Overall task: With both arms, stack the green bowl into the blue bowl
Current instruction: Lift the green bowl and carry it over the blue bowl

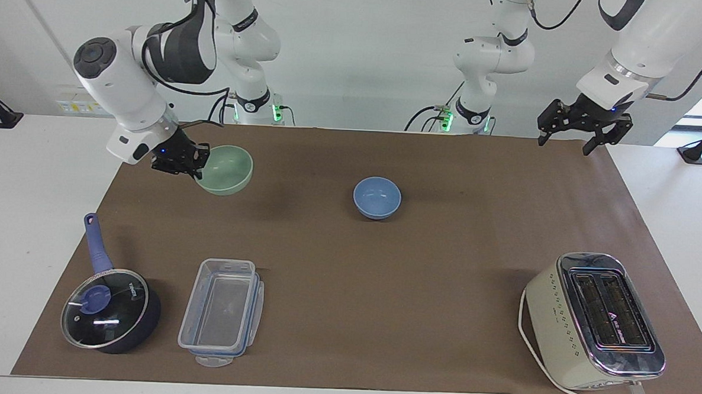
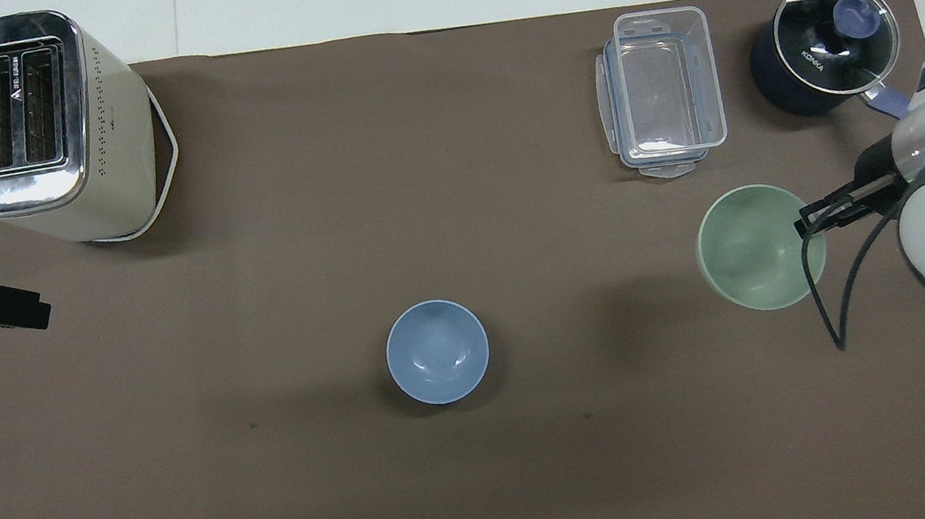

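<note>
In the facing view, taken from its left edge across, the right gripper [image 1: 195, 162] is seen first, its jaws clamped on the rim of the green bowl [image 1: 226, 170], which is carried clear of the brown mat [image 1: 346, 315] at the right arm's end of the table. A rim pinch is judged to be used so that the bowl's underside is left free to drop into another bowl. Below it, farther from the robots, a lidded saucepan [image 1: 112, 310] and a clear container [image 1: 221, 310] are left untouched. The blue bowl [image 1: 377, 197] is set upright at the middle of the mat, well apart from the green one. A toaster [image 1: 597, 319] is stood toward the left arm's end. The left gripper [image 1: 571, 137] is held in the air over the mat's edge with its jaws apart, waiting.

The lift is shown only by the facing view; in the overhead view the green bowl [image 2: 760, 246] is merely enlarged, though its empty inside and the pinched rim are given plainly there.
</note>
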Available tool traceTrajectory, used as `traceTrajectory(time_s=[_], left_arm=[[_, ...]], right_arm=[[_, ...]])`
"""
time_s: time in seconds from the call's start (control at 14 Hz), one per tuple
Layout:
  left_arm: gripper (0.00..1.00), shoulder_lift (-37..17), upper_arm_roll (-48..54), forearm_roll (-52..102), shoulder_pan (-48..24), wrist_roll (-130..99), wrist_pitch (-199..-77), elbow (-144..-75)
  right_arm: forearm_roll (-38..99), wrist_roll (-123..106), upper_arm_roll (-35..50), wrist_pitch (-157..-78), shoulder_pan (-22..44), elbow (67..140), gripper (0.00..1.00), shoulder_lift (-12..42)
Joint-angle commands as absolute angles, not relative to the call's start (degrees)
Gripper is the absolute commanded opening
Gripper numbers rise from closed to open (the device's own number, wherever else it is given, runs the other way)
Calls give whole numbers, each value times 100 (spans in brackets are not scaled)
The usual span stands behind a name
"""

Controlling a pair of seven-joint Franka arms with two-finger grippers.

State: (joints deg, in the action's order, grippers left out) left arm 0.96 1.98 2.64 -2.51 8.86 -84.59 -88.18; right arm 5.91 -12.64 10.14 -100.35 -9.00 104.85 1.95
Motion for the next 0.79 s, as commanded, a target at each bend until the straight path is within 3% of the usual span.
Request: traceTrajectory(time_s=[0.0, 0.29, 0.71], left_arm=[[100, 246, 237, 264, -202, 791, -8569, -9009], [100, 246, 237, 264, -220, 791, -8587, -9009], [100, 246, 237, 264, -229, 791, -8604, -9009]], right_arm=[[703, -372, 1623, -9966, -940, 10380, 0, 176], [712, 989, 2468, -10168, -862, 10423, 0, 219], [703, 2863, 2496, -10967, 403, 10459, 0, 641]])
